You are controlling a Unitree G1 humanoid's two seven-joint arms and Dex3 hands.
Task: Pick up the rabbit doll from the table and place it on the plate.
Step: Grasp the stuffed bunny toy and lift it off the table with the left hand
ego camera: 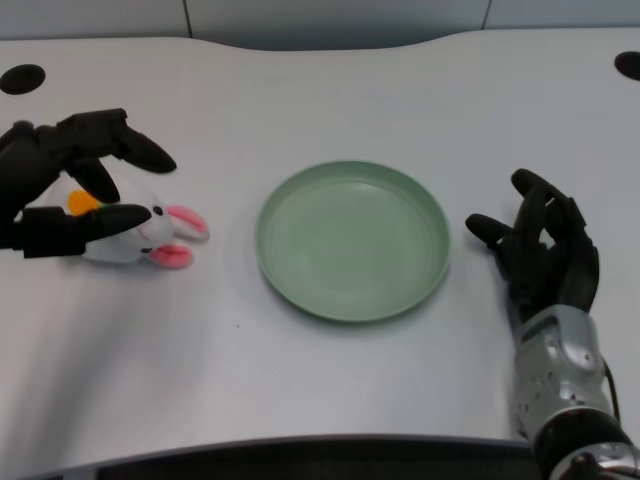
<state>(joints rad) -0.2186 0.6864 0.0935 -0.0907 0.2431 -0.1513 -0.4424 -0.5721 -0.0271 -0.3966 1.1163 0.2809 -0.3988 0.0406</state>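
White bench point(330, 400) w/ dark holes near far corners. Left robot hand point(70, 190) at left edge, fingers part-open above rabbit doll point(150, 238) lying on its side; not gripping yet. Doll's pink ears point toward green plate point(352, 240), apart w/ bare bench between. Right robot hand point(540, 250) just beside plate's right rim.

Left hand point(60, 190) raised, fingers point(130, 148) part-open.
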